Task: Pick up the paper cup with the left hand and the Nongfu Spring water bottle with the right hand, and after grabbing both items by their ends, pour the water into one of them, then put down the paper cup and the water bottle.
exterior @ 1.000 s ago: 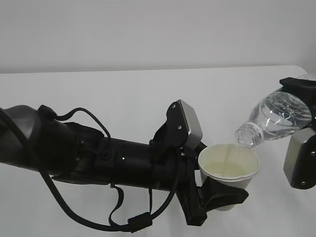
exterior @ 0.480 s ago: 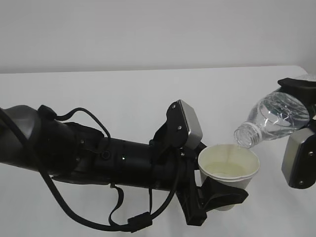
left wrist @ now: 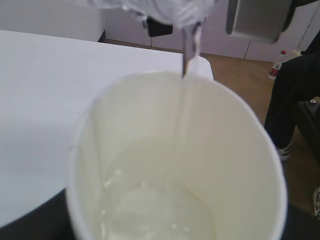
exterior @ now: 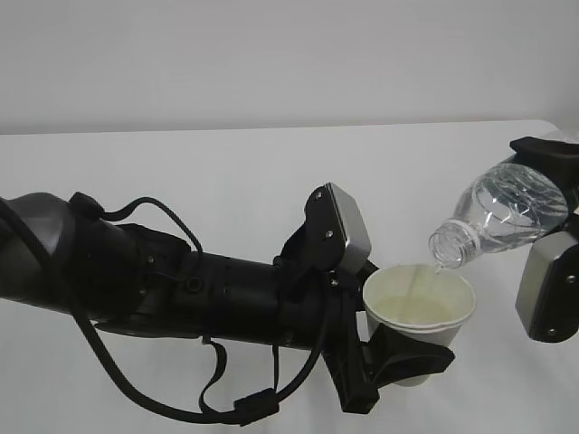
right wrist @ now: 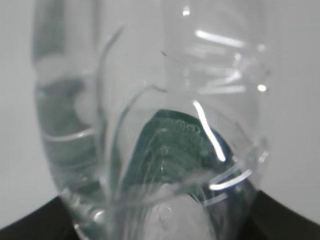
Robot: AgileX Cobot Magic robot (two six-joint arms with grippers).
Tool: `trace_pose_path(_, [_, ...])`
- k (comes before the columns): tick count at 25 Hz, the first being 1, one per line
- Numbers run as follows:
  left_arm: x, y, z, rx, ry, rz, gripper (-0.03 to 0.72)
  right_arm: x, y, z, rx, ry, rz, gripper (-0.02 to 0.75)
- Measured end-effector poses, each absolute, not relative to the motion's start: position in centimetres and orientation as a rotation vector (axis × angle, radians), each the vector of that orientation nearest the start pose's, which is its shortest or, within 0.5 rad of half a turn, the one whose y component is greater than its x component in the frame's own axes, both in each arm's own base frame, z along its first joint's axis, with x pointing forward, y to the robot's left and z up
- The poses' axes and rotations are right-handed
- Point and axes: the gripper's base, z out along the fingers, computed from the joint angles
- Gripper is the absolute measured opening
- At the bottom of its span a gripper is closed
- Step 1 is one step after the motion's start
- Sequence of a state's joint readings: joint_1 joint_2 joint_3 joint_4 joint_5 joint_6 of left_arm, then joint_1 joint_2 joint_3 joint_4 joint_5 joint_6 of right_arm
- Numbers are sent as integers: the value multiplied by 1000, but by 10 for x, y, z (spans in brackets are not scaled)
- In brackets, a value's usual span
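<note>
The white paper cup point(exterior: 419, 309) is held upright above the table, with my left gripper point(exterior: 403, 339) shut on its lower body. My right gripper point(exterior: 552, 221) is shut on the base end of the clear Nongfu Spring water bottle point(exterior: 507, 212), which tilts mouth-down to the left. A thin stream of water point(exterior: 422, 278) runs from the mouth into the cup. In the left wrist view the cup point(left wrist: 240, 165) fills the frame, its bottom covered by water point(left wrist: 160, 210), with the stream point(left wrist: 186, 65) falling in. The bottle point(right wrist: 150, 100) with its green label point(right wrist: 175, 145) fills the right wrist view.
The white table point(exterior: 226, 172) spreads under both arms, its far edge meeting a pale wall. My left arm's cables point(exterior: 163, 398) loop low over it. Beyond the table's right edge lie a wooden floor point(left wrist: 235, 70), a person's dark legs point(left wrist: 290, 105) and a small bottle point(left wrist: 276, 70).
The bottle and my right gripper have barely moved. Water keeps running into the cup. The left arm has not moved.
</note>
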State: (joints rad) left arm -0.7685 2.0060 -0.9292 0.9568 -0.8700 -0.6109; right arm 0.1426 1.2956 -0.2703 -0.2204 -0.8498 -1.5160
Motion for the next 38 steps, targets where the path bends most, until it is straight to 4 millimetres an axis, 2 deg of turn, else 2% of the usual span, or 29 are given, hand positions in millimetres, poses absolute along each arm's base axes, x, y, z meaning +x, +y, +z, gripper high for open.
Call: trace_pose_path(38, [231,-302,138,1274,1576,-1070,473,211,46,208,-1465,976,-1007,427])
